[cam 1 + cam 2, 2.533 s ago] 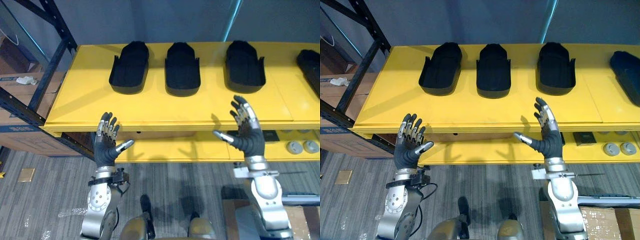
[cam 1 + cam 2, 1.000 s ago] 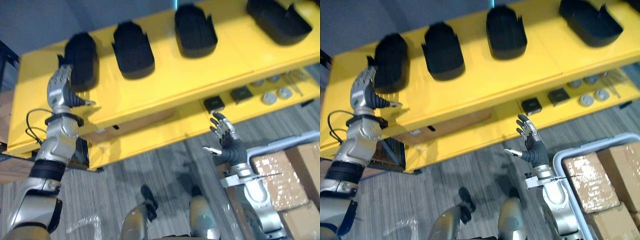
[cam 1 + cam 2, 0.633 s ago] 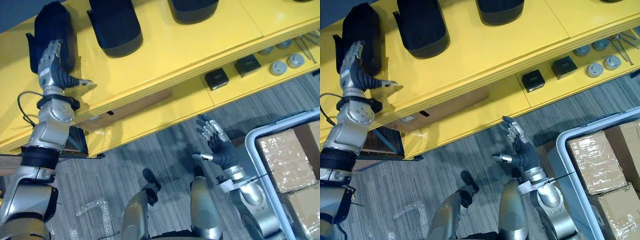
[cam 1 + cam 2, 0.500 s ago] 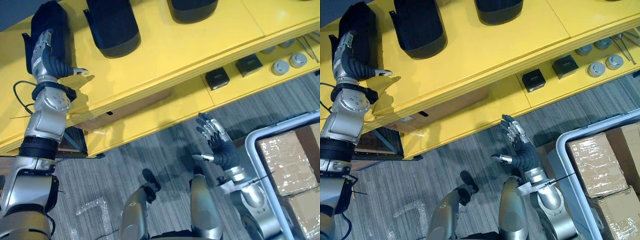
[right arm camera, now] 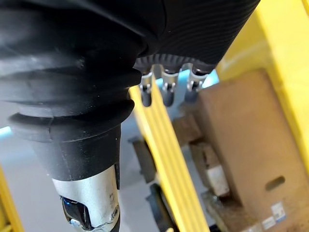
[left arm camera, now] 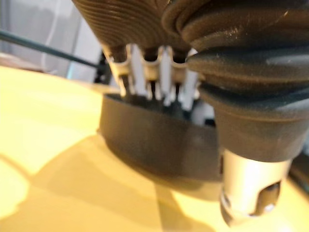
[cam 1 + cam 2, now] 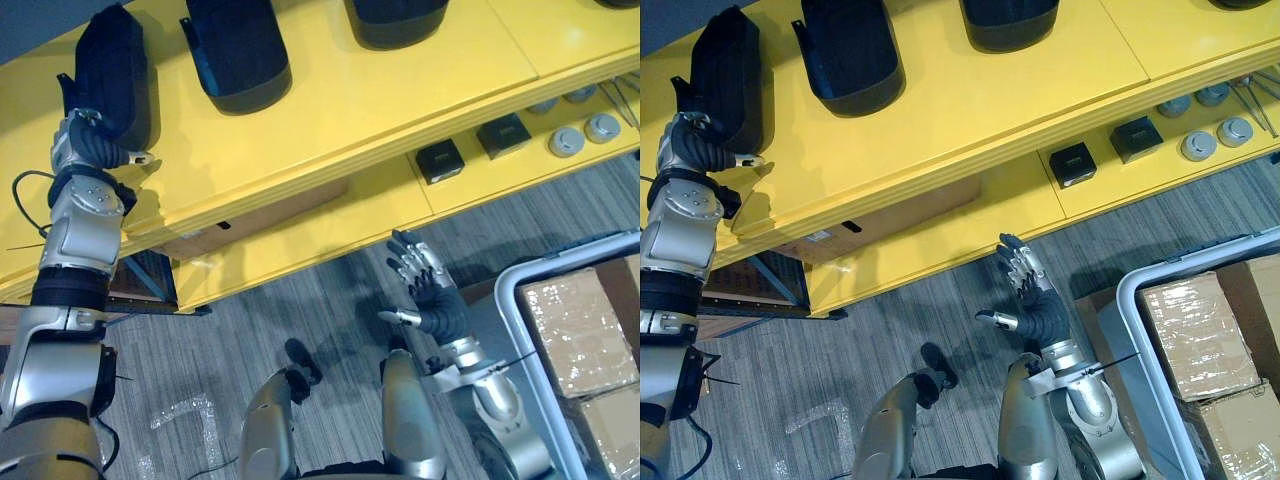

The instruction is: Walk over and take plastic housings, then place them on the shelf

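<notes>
Black plastic housings [image 7: 238, 50], long tub shapes, lay on the top level of the yellow metal shelf [image 7: 330, 100]. I counted 3 in plain sight, side by side w/ gaps between. A dark bit at the top edge might have been a 4th, but I could not be sure. The far-left housing [image 7: 115, 70] was the one that mattered. Its long side ran away from the robot, toward the back of the shelf. The left hand [image 7: 88, 148] was right at its near short end, touching the rim, so the housing lay straight ahead of that hand. In the left wrist view the hand reached over the housing's wall, so I could not tell if it was gripping or loose. The right hand [image 7: 432, 300] was spread wide open and held nothing. It hung low over the floor, well apart from every housing, so the left hand was much nearer. On the lower level sat 2 small black square boxes [image 7: 440, 160] and 4 grey round discs [image 7: 567, 142]. There were 2 wrapped cardboard boxes [image 7: 575, 330] in a grey cart to the right.
</notes>
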